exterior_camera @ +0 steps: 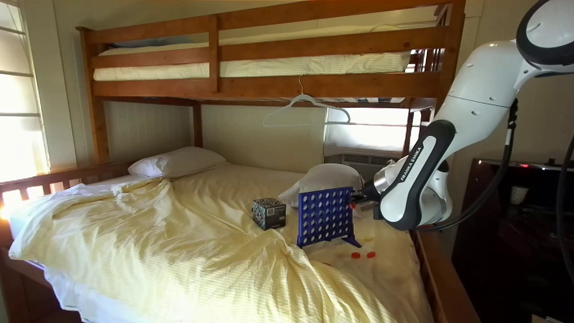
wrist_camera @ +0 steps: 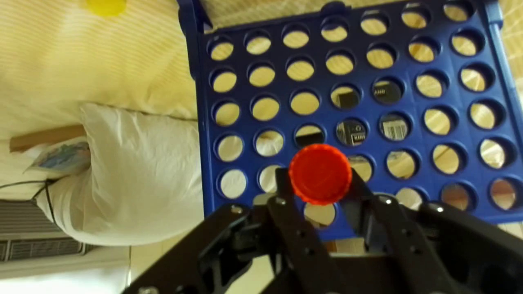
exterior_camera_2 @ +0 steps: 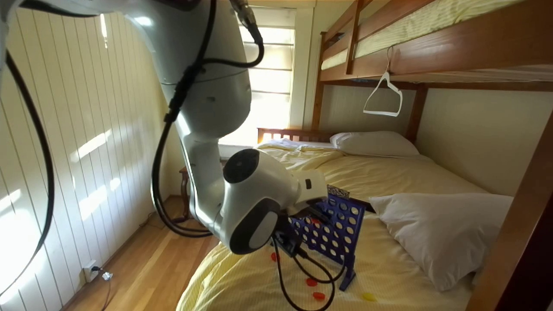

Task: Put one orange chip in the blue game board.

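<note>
Gripping an orange chip (wrist_camera: 320,174) just beside the blue game board (wrist_camera: 412,105)

There's the chip in the wrist view, flat face toward the camera, nearly all its rim showing, and the board spread wide behind it. The board's top edge runs close by, toward the bottom of that picture; whether chip and plastic touch, you can't tell. In an exterior view the chip (exterior_camera: 352,206) shows right at the board's side edge, just below the upper corner.

And the claw (wrist_camera: 320,180)? Clamped on it, a jaw on either side, the chip out at the very tips with its rim poking past them.

Outward now. The board stands on its feet, and through its holes you catch a dark patterned box (exterior_camera: 269,214), sitting apart from it on the side away from the arm (exterior_camera: 482,94). A white pillow (exterior_camera_2: 440,237) lies near, yellow bedding (exterior_camera_2: 384,250) showing between it and the board's foot. Open room? Plenty of bedding stretches out around that foot, with loose red-orange discs (exterior_camera: 355,255) and a yellow disc (exterior_camera: 368,238) lying near. Past them, a wooden side rail (exterior_camera: 444,282) marks the edge. And up above runs the upper bunk's rail (exterior_camera: 358,86), a white hanger (exterior_camera: 303,97) hanging from it.
</note>
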Robot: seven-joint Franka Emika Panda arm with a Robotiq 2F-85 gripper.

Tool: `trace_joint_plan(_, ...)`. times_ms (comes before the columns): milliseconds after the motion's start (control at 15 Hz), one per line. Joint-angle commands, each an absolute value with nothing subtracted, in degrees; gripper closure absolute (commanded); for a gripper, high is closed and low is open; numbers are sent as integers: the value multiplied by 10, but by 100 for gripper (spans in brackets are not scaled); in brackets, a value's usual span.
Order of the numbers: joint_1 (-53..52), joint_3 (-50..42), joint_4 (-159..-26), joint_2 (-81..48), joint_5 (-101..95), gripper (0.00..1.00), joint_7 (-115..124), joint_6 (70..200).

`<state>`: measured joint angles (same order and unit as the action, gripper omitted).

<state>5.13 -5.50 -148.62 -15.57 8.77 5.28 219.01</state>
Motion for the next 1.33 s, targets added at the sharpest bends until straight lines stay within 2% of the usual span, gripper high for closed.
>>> trace_joint_plan(0,57,-55,-1507,-130,78,91,58,2259)
trace_joint_plan(400,68,-59,-1492,-106,69,91,60,2293)
trace_joint_plan(467,60,-57,-1486,-128,85,66,52,2291)
trace_joint_plan(800,63,-59,-1485,-115,84,66,52,2291)
trace_joint_plan(867,63,-59,-1485,-115,83,91,52,2291)
trace_joint_plan(1267,69,-57,-1463,-134,56,91,63,2277)
